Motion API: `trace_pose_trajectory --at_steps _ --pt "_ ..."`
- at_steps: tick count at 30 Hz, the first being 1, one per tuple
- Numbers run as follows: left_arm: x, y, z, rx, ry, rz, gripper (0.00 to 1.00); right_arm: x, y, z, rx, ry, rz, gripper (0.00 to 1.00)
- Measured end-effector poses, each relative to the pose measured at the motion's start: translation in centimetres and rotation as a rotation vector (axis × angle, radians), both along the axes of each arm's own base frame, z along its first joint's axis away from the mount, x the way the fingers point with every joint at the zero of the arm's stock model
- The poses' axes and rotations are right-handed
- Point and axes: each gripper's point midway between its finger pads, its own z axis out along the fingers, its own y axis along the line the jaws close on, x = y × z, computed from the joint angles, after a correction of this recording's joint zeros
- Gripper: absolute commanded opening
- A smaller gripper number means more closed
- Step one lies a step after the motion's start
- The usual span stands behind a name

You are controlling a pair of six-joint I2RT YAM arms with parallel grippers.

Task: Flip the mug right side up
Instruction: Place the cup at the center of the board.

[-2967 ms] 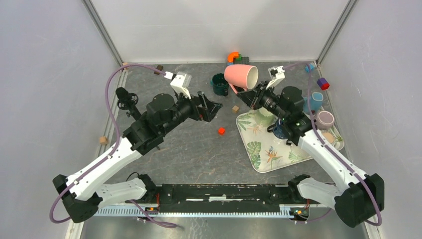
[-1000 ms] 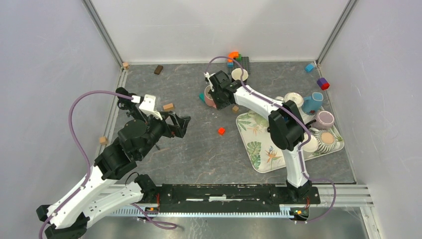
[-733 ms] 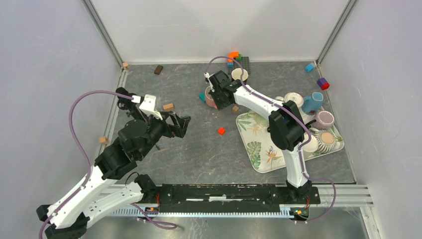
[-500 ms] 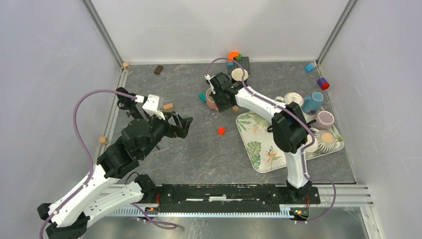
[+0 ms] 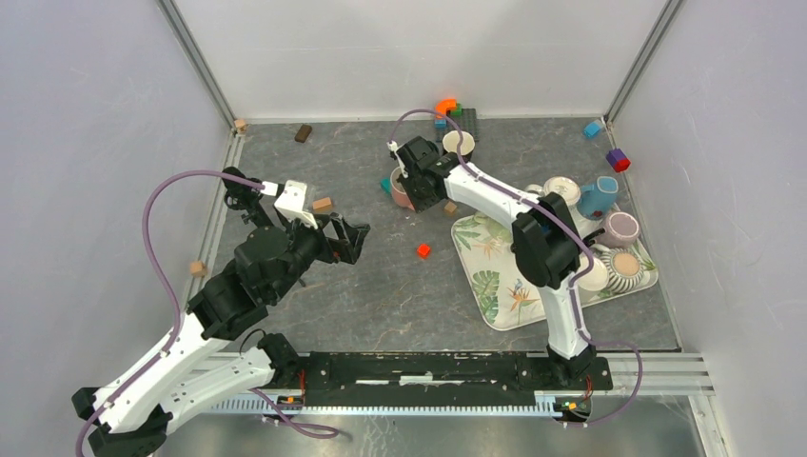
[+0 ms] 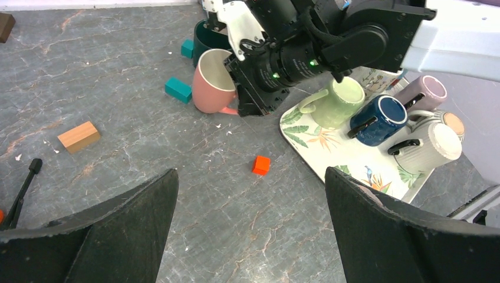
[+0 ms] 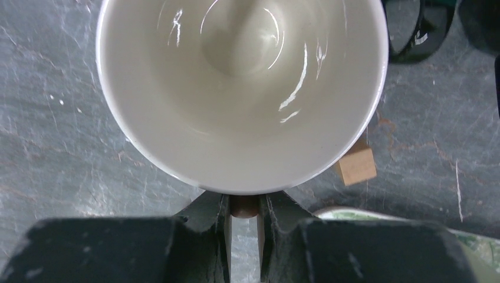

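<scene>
Left arm (image 5: 205, 314): bent at the elbow, forearm angled toward the centre of the tabletop (image 5: 381, 295); left gripper (image 5: 352, 240) clear of the surface, jaws spread wide, holding nothing; right arm (image 5: 495, 195): stretched long toward the far centre; right gripper (image 7: 243, 213) low, jaws pinched onto the handle of the mug (image 7: 236, 88).

The overhead camera looks steeply down from above the near edge over the whole bench (image 5: 381, 286). The left wrist camera faces obliquely across it toward the pink mug (image 6: 207, 94) from mid-distance; the right wrist camera looks straight into that mug, very close.
</scene>
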Motion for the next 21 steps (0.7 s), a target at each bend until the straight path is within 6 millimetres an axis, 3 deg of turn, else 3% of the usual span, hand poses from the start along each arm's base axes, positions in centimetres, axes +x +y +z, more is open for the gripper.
trace_pose_trajectory --at_steps 9,21 --pt "0.0 0.0 0.0 0.0 0.0 0.0 1.0 2.0 1.7 -1.3 -0.002 0.0 0.008 0.0" --pt "0.0 0.0 -0.1 0.003 0.002 0.0 1.0 3.5 2.7 -0.5 0.007 -0.024 0.013 0.01"
